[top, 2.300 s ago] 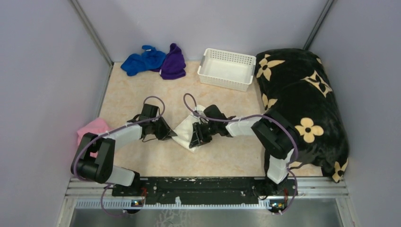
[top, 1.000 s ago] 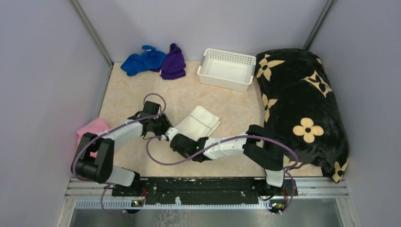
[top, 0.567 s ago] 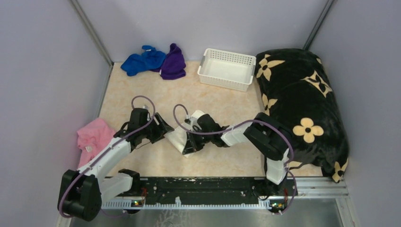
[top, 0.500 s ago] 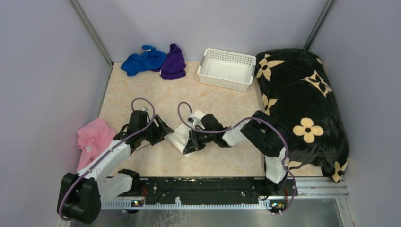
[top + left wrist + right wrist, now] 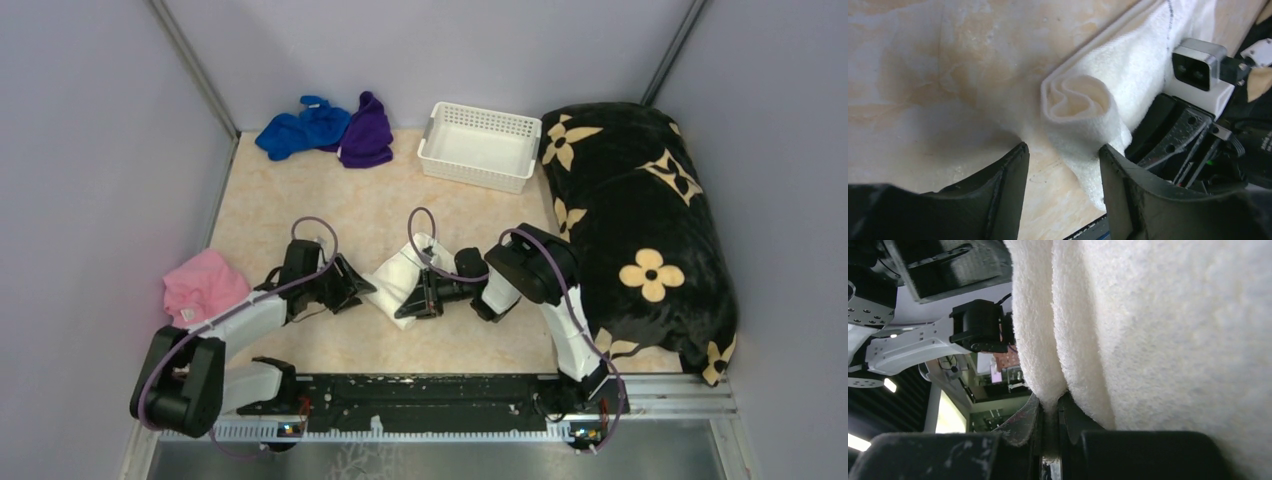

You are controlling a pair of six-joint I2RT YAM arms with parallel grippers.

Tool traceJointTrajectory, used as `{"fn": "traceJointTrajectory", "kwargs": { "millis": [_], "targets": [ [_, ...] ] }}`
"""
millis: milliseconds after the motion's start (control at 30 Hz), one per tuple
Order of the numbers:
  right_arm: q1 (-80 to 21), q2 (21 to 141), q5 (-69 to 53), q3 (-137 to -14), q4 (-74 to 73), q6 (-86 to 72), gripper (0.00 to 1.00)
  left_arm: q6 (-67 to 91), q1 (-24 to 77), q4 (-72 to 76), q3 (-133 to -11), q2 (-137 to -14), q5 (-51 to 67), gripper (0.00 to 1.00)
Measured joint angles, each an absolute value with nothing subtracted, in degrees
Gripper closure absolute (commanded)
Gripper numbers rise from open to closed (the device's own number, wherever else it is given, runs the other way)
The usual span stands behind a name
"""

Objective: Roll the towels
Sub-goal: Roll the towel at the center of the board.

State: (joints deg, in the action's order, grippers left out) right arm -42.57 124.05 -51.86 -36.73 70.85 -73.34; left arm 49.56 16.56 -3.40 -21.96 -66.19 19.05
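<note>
The cream-white towel [image 5: 402, 273] lies mid-table, its near end rolled into a coil [image 5: 1079, 102]. My right gripper [image 5: 412, 303] is shut on a fold of this towel [image 5: 1048, 360] at the roll's right side. My left gripper [image 5: 358, 289] is open, its jaws apart with the coil's end between them [image 5: 1063, 165]. The bright blue towel [image 5: 300, 127] and the dark purple towel [image 5: 366, 133] lie bunched at the back left.
A white basket [image 5: 479, 146] stands at the back centre. A big black plush blanket with beige flowers [image 5: 635, 225] fills the right side. A pink cloth [image 5: 203, 285] lies at the left edge by the wall.
The right gripper has moved only slightly, still holding the cream towel. The left gripper has shifted right, closer to the roll's end. The towel is about as rolled as a second ago.
</note>
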Motion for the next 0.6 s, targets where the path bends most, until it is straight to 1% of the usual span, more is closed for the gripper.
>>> {"fn": "traceJointTrajectory", "kwargs": {
  "millis": [67, 133, 200, 267, 300, 367, 467, 567, 600],
  "targets": [
    [-42.57, 124.01, -51.70, -36.75, 70.17, -73.01, 0.84, 49.56, 16.49, -2.98, -22.33, -69.01, 19.16, 0.51],
    [-42.57, 123.15, -51.31, -36.77, 67.70, -71.33, 0.77, 49.69, 16.40, -2.74, -23.18, -71.35, 19.44, 0.53],
    [-42.59, 120.38, -50.09, -36.80, 61.73, -68.07, 0.72, 49.76, 16.36, -2.57, -23.97, -73.03, 19.68, 0.53],
    [-42.57, 115.94, -48.03, -37.30, 51.55, -62.92, 0.66, 49.93, 16.36, -2.44, -24.45, -73.97, 19.97, 0.53],
    [-42.57, 113.99, -47.07, -37.74, 47.16, -60.38, 0.60, 50.02, 16.36, -2.33, -24.60, -74.32, 20.10, 0.53],
    [-42.59, 108.73, -43.38, -39.86, 34.50, -53.52, 0.53, 50.13, 16.36, -2.11, -24.88, -74.96, 20.25, 0.53],
    [-42.94, 102.41, -36.62, -43.27, 19.81, -44.45, 0.51, 50.09, 16.36, -2.09, -25.76, -76.25, 20.53, 0.52],
    [-45.21, 96.01, -24.80, -47.88, 5.28, -35.46, 0.50, 50.04, 16.36, -2.11, -26.74, -77.54, 20.75, 0.52],
    [-46.41, 94.48, -21.80, -48.90, 2.44, -33.47, 0.50, 50.04, 16.36, -2.13, -26.89, -77.76, 20.84, 0.52]
  ]
}}
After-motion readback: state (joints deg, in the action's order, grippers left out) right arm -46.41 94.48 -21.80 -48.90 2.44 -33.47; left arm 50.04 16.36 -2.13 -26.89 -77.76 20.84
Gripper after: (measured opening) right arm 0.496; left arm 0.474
